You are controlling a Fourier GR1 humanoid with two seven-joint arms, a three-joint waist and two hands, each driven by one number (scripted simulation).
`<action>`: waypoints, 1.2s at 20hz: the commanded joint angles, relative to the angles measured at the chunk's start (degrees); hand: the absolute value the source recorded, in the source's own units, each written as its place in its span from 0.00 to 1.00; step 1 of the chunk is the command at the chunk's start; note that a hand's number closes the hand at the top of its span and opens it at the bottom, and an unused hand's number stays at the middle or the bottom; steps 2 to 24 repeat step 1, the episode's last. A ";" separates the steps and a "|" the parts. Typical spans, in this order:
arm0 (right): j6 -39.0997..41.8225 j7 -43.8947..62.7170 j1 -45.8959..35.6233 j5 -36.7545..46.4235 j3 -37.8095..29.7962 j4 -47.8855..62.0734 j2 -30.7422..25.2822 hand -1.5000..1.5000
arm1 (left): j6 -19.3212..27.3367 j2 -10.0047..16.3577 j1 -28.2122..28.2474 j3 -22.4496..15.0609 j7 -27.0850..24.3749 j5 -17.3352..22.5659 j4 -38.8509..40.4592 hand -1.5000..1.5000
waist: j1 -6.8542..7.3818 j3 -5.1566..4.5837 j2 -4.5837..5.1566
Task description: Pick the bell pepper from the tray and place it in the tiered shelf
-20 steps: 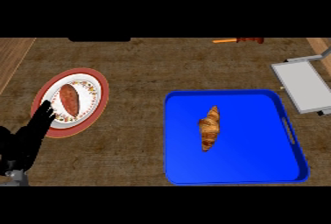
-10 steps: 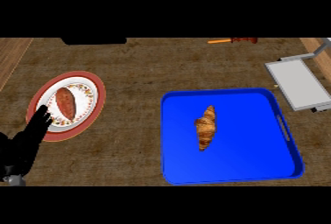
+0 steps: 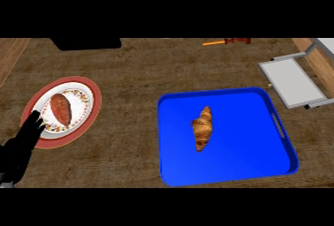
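Head view: looking down on the counter, a blue tray takes up the near right part of the top. It has a raised rim and a handle slot on its right side. One thing lies on the tray, a golden-brown croissant. It sits a little left of the tray's middle, lengthwise from the near edge toward the far one, well clear of every wall of the tray.

The tiered shelf stands at the far right corner of the counter, a grey flat tier on a light frame. It is near the tray's far right corner but apart from it, and nothing lies on the tier that shows.

By the left edge of the counter rests a plate with a red rim and a patterned inner band, carrying a reddish-brown oblong piece of food.

The left hand comes in at the near left corner. Its black fingers are straight and lie close together, pointing toward the far edge and holding nothing. The tips overlap the plate's near left rim, but I cannot tell whether they touch it.

Along the far edge there is a black box toward the left and a small orange and brown object toward the right.
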 commanded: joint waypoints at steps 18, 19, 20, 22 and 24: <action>17.92 7.60 -1.45 0.72 0.02 -10.97 -0.51 0.00 | -1.19 0.41 1.83 0.98 -0.44 1.15 0.34 0.50 | -0.51 -0.06 -0.39; 17.92 7.60 -1.45 0.72 0.02 -10.97 -0.51 0.00 | -1.19 0.41 1.83 0.98 -0.44 1.15 0.34 0.50 | -0.51 -0.06 -0.39; 17.92 7.60 -1.45 0.72 0.02 -10.97 -0.51 0.00 | -1.19 0.41 1.83 0.98 -0.44 1.15 0.34 0.50 | -0.51 -0.06 -0.39; 17.92 7.60 -1.45 0.72 0.02 -10.97 -0.51 0.00 | -1.19 0.41 1.83 0.98 -0.44 1.15 0.34 0.50 | -0.51 -0.06 -0.39; 17.92 7.60 -1.45 0.72 0.02 -10.97 -0.51 0.00 | -1.19 0.41 1.83 0.98 -0.44 1.15 0.34 0.50 | -0.51 -0.06 -0.39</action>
